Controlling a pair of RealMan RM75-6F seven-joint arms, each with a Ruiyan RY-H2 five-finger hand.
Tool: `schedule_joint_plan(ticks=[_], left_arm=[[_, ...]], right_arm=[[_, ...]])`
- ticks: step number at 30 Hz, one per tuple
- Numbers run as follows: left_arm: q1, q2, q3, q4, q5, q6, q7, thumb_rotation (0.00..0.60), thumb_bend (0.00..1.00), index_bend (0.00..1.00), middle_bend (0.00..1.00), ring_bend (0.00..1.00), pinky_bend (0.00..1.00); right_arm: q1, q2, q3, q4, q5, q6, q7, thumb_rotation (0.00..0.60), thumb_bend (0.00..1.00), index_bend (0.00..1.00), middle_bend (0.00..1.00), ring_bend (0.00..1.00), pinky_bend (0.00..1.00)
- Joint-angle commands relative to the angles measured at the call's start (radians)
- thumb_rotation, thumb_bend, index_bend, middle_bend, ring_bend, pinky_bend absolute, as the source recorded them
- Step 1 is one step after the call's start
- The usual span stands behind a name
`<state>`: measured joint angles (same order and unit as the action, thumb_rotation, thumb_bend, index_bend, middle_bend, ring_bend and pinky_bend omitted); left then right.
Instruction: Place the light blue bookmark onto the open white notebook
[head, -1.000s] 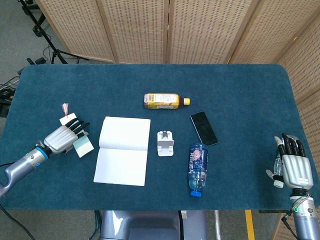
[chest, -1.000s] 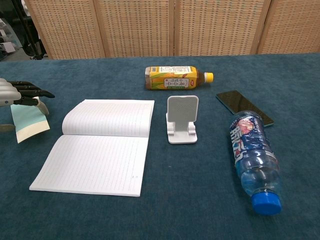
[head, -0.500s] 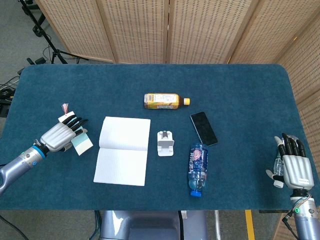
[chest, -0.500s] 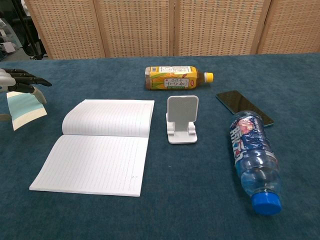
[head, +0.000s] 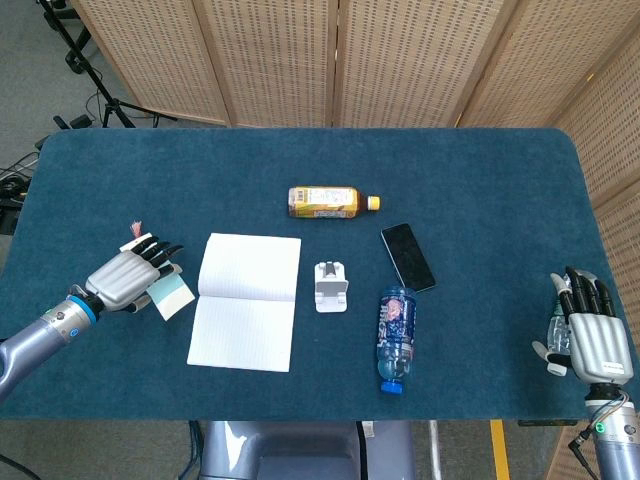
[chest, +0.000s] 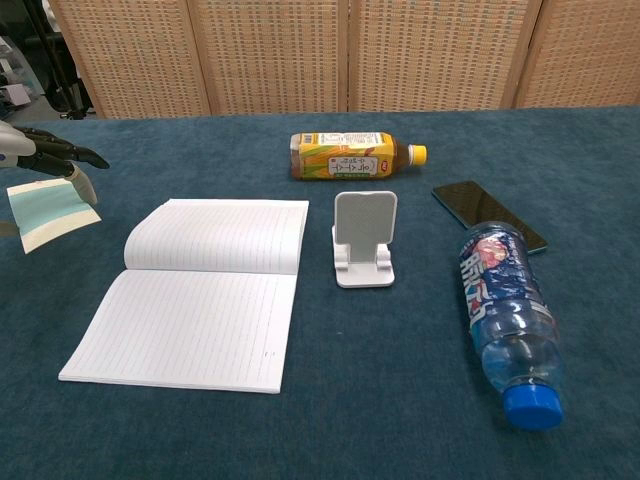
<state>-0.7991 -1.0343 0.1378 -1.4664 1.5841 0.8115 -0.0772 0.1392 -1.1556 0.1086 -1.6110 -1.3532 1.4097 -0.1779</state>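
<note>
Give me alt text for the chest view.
The robot's left hand holds a light blue bookmark at the far left, beside an open white notebook. A phone stand, tea bottle, phone and water bottle lie right.

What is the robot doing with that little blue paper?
The robot's left hand holds the light blue bookmark, lifted just left of the open white notebook. It isn't on the pages yet. The right hand is empty, far away at the table's near right edge. Two bottles, a phone and a phone stand lie untouched.
</note>
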Motion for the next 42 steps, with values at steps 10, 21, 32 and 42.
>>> schedule_joint_plan(ticks=[10,21,32,42], left_arm=[[-0.083,0.096,-0.061,-0.248,-0.267,-0.212,0.24,0.6,0.38,0.33,0.0,0.0,0.0],[-0.15,0.104,-0.064,-0.363,-0.57,-0.228,0.418,0.6,0.38,0.34,0.0,0.0,0.0],[-0.255,0.069,-0.038,-0.428,-0.799,-0.219,0.513,0.6,0.37,0.35,0.0,0.0,0.0],[-0.325,0.02,-0.018,-0.446,-0.898,-0.204,0.546,0.6,0.38,0.35,0.0,0.0,0.0]], right_arm=[[-0.02,0.031,-0.007,-0.018,-0.046,0.036,0.061,0.6,0.0,0.0,0.0,0.0,0.0],[-0.028,0.041,-0.008,-0.023,-0.064,0.05,0.08,0.6,0.0,0.0,0.0,0.0,0.0],[-0.033,0.047,-0.006,-0.025,-0.068,0.056,0.093,0.6,0.0,0.0,0.0,0.0,0.0],[-0.042,0.058,0.001,-0.026,-0.067,0.068,0.118,0.6,0.0,0.0,0.0,0.0,0.0]])
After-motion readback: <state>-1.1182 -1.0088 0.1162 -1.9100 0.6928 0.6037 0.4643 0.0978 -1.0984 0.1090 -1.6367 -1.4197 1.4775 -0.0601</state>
